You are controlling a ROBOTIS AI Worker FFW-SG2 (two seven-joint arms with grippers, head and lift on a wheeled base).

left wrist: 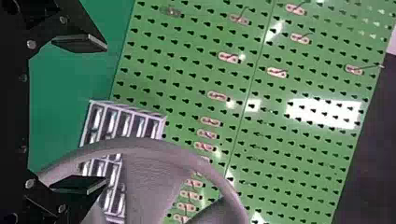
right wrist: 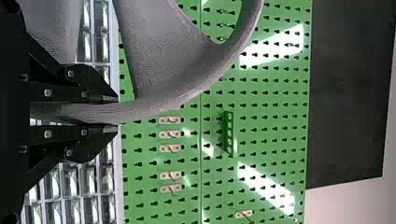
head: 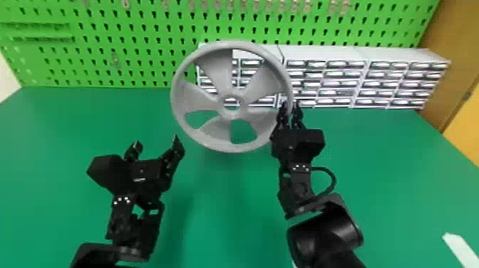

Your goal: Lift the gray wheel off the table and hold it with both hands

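Gray wheel [right wrist: 163, 56] – matt, plastic-looking, finely ridged. Pegboard [left wrist: 257, 46] – smooth, glossy, with glare patches. Tabletop [head: 53, 135] smooth, rather matt. Drawer fronts [head: 335, 74] shiny, plastic-looking.

In the head view the wheel [head: 222, 75] hides part of the drawers [head: 326, 84], and the right gripper [head: 291, 106] covers a bit of the wheel's rim. The edge of each wrist view cuts the wheel off. What the drawers hold is too blurred to tell.
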